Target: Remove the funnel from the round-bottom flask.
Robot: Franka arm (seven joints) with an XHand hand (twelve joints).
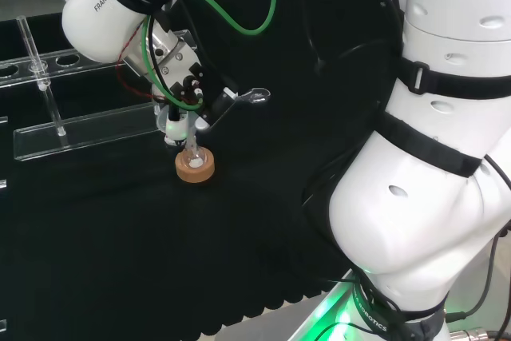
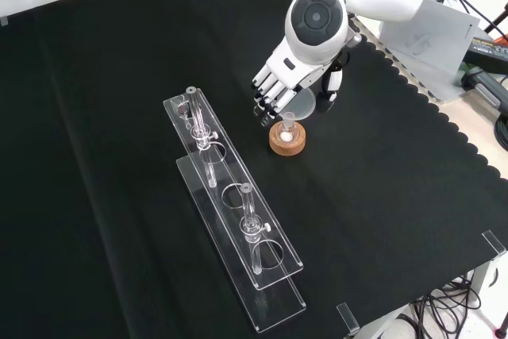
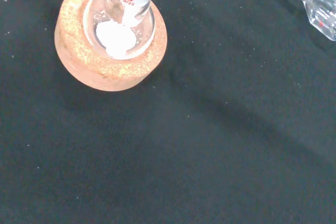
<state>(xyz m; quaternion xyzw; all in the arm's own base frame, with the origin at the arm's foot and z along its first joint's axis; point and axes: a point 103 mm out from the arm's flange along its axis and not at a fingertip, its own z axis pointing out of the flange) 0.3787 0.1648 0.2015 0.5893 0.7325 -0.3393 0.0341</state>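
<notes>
A small round-bottom flask (image 3: 126, 19) with white powder in its bulb sits upright in a cork ring (image 3: 79, 64) on the black cloth. In the front view the flask (image 2: 288, 127) stands just below my hand (image 2: 274, 89), whose fingers hang relaxed over it with nothing in them. From the head view the hand (image 1: 180, 93) hovers right above the flask neck (image 1: 193, 149). The clear glass funnel (image 3: 321, 10) sits upright in the neck of the flask. It is right by the fingers in the front view (image 2: 302, 105).
Two long clear acrylic racks (image 2: 238, 228) with several thin glass tubes stand left of the flask in the front view, and behind it in the head view (image 1: 80, 129). The cloth's scalloped edge (image 2: 429, 109) runs along the right in the front view.
</notes>
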